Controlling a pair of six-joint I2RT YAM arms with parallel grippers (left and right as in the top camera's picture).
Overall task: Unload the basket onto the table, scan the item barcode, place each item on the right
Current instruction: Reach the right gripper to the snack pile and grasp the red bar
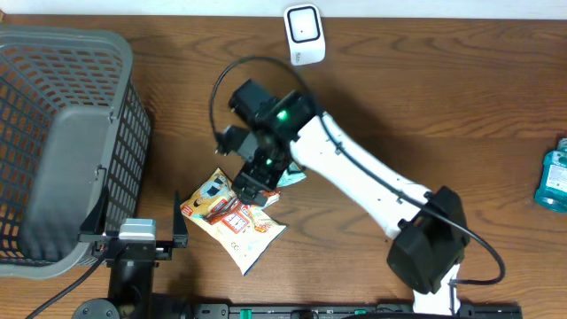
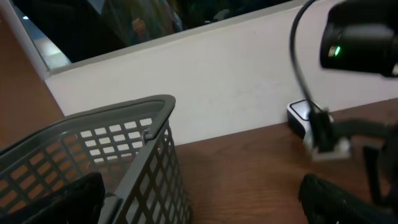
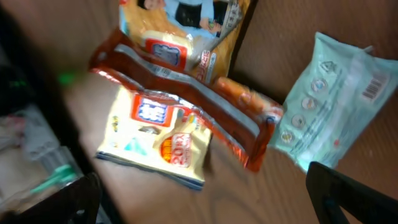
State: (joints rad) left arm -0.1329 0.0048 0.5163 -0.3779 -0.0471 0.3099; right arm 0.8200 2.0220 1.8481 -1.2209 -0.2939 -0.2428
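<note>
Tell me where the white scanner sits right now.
In the overhead view the white scanner stands at the table's far edge, near centre, beyond the right arm; the grey basket lies to its left.

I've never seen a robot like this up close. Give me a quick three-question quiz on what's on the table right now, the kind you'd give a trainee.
1. True or false: the white scanner stands outside the grey basket.
2. The right gripper hangs over: A) the basket, B) the snack packets, C) the scanner.
3. Look at the left gripper: are its jaws open or shut?

Key: 1 true; 2 B; 3 open.
</note>
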